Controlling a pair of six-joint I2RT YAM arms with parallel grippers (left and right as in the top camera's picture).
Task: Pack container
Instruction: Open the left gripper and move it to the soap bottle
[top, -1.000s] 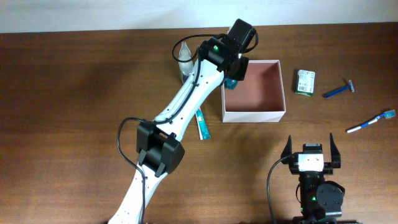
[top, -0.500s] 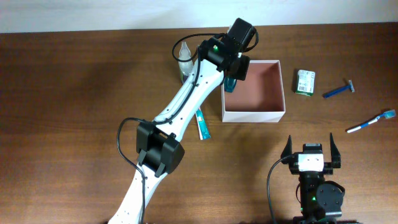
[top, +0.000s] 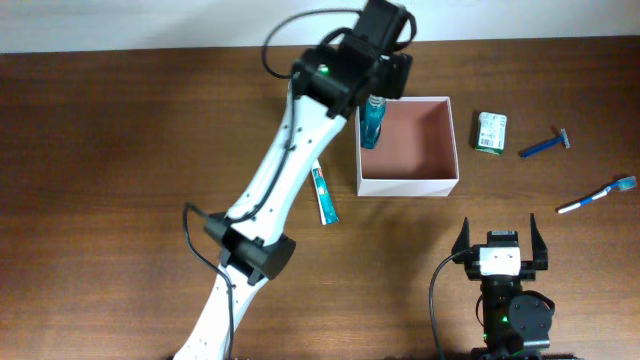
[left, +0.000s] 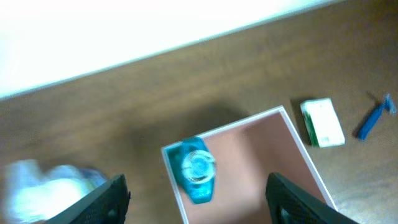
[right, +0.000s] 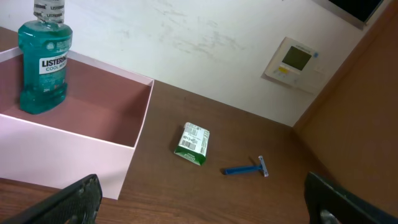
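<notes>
The container (top: 432, 178), a square white-walled box with a reddish-brown inside, sits right of the table's centre. A teal mouthwash bottle (top: 373, 121) stands upright in its far-left corner, free of any grip. My left gripper (top: 381, 86) hovers above that corner. In the left wrist view its open gripper (left: 199, 208) frames the bottle (left: 196, 169) from above, both fingers (left: 106, 200) well clear of it. My right gripper (top: 497, 238) rests open near the front edge. Its wrist view shows the bottle (right: 43, 65) inside the container (right: 81, 144).
A green-and-white packet (top: 490, 132), a blue razor (top: 545, 146) and a toothbrush (top: 597, 195) lie right of the container. A toothpaste tube (top: 325, 196) lies to its left. A blurred pale object (left: 43, 190) sits left of the box in the left wrist view.
My left gripper has opened, let go of the mouthwash bottle in the container's corner and risen above it. The right arm has not moved.
</notes>
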